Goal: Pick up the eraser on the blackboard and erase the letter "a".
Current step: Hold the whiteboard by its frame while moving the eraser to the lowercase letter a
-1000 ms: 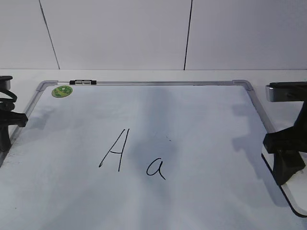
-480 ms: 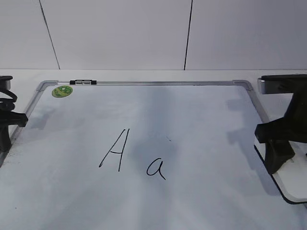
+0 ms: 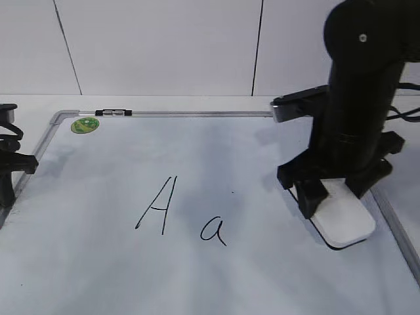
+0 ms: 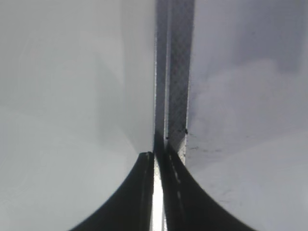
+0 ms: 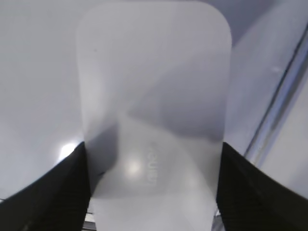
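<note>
Gleaming rounded plastic eraser [image 3: 342,220], seemingly gripped

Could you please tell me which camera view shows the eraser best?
The right wrist view: the eraser fills it, held between the right gripper's fingers. The exterior view shows it partly behind that gripper; the left wrist view misses it.

Capital "A" [image 3: 156,205]; white panelled wall [image 3: 164,46] behind.

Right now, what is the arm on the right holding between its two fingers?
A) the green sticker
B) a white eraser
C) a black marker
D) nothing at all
B: the right gripper has a finger pressed against each long side of the white eraser, carried over the whiteboard.
</note>
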Robot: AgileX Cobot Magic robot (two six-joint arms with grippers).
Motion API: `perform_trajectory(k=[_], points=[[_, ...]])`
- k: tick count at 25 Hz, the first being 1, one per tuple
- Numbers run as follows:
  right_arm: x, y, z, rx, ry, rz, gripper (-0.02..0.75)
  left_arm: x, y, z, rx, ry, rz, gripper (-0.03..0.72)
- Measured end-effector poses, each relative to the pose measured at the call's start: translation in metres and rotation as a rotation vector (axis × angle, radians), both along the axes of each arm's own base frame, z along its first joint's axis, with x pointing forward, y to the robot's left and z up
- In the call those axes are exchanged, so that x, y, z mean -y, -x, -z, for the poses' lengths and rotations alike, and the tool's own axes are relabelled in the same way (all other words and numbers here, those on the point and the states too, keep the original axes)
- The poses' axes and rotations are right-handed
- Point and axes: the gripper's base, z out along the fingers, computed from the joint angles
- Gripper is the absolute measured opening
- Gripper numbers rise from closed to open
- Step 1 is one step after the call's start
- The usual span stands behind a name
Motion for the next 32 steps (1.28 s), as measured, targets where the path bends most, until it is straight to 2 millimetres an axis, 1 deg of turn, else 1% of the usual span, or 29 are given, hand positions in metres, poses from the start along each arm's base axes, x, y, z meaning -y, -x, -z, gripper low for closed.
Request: perform_trajectory(k=[3,7,10,12,17,25,30,32], points=[[-0.02,-0.008,-0.002,0.023,-0.012,-0.042,0.561,0.0,0.0,0.0,0.0,0.0,0.0,0.029],[-0.046,-0.013,0.001,0.026,-0.027,-0.097,0.561,0.0,0.0,0.0,0.0,0.0,0.0,0.029],[-0.059,-0.015,0.009,0.011,-0.03,-0.12,0.561,0.0,0.0,0.0,0.0,0.0,0.0,0.029],[-0.064,-0.016,0.014,-0.001,-0.033,-0.129,0.561,0.0,0.0,0.0,0.0,0.0,0.0,0.029],[-0.07,-0.018,0.027,-0.044,-0.04,-0.136,0.561,0.0,0.0,0.0,0.0,0.0,0.0,0.029],[-0.071,-0.018,0.028,-0.052,-0.047,-0.142,0.561,0.0,0.0,0.0,-0.002,0.0,0.0,0.029],[-0.073,-0.021,0.039,-0.074,-0.033,-0.144,0.561,0.0,0.0,0.0,0.0,0.0,0.0,0.029],[-0.073,-0.021,0.04,-0.077,-0.031,-0.146,0.561,0.0,0.0,0.0,0.0,0.0,0.0,0.029]])
